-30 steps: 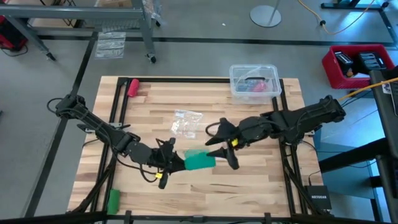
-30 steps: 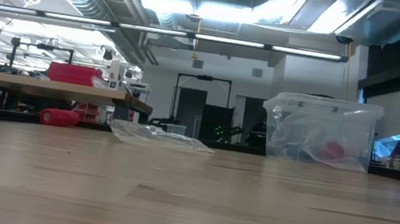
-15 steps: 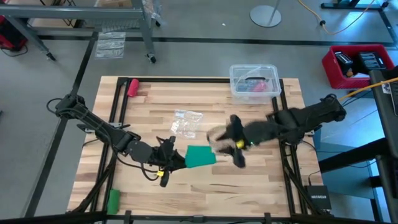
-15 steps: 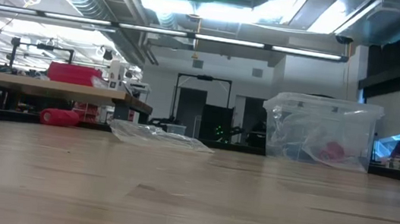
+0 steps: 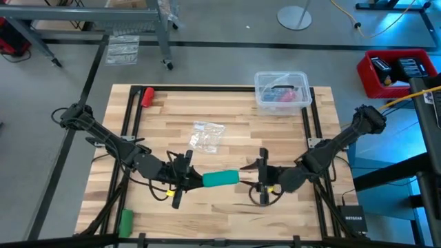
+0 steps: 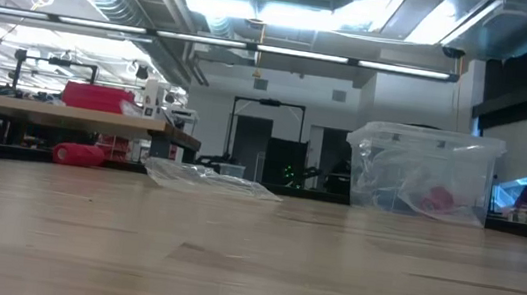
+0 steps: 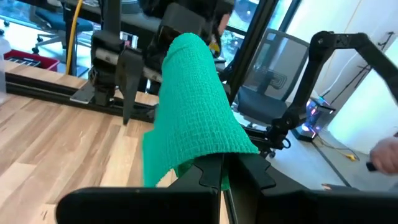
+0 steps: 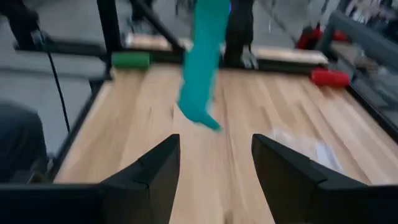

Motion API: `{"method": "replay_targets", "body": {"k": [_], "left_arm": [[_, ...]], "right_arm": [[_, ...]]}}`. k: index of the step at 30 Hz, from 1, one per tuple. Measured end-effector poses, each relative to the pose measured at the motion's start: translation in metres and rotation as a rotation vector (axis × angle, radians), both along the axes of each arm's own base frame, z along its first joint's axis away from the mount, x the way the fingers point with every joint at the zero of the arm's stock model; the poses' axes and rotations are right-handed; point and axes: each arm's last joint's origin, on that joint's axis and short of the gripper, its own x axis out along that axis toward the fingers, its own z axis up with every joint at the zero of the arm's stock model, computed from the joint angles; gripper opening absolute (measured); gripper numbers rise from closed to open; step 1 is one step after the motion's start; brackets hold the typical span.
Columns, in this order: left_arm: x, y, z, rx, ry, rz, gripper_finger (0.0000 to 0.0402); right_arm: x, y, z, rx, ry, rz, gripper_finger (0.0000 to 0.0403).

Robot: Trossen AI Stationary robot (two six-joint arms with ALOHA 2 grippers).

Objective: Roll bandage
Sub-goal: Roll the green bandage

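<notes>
The teal-green bandage (image 5: 220,179) hangs in the air above the table's near middle, between my two grippers. My left gripper (image 5: 191,179) is on its left and is shut on it. In the left wrist view the bandage (image 7: 196,106) rises from the fingers as a folded strip. My right gripper (image 5: 262,180) stands open just right of the bandage's free end, facing it and touching nothing. The right wrist view shows the bandage (image 8: 202,68) ahead of the open fingers (image 8: 149,177). The low view shows neither the bandage nor a gripper. My left gripper pinches one end of the bandage (image 7: 214,163) between its two fingers, coming about level from the table's left. The cloth there is folded over in more than one layer. The bandage sticks out toward the right gripper, and its free end (image 8: 205,118) droops, clear of the table.
A crumpled clear plastic bag (image 5: 207,136) lies on the table beyond the grippers. A clear box (image 5: 281,91) stands at the far right. A red roll (image 5: 147,96) lies at the far left and a small green roll (image 5: 125,222) at the near left.
My right gripper has swung from beyond the bandage toward the table's near edge and down, rolling as it went. It now faces the bandage's free end and has stayed open. From above, the bandage looks narrower than before. My left gripper has kept its hold.
</notes>
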Motion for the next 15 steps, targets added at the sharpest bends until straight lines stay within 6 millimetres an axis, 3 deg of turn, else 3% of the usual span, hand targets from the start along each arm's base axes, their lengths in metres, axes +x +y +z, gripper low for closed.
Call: {"method": "replay_targets", "body": {"k": [4, 7, 12, 15], "left_arm": [[0.000, -0.001, 0.000, -0.002, 0.000, -0.002, 0.0008], [-0.001, -0.001, 0.000, -0.002, -0.004, -0.003, 0.0007], [0.000, -0.001, 0.002, 0.006, -0.020, -0.003, 0.0008], [0.000, -0.001, 0.002, 0.006, -0.023, -0.003, 0.0008]], "right_arm": [[0.007, -0.008, -0.011, 0.058, -0.109, 0.017, 0.0202], [0.010, -0.012, -0.009, 0.040, -0.161, 0.019, 0.0202], [0.022, -0.018, -0.016, 0.037, -0.143, 0.068, 0.0201], [0.023, -0.019, -0.014, 0.042, -0.151, 0.070, 0.0176]]}}
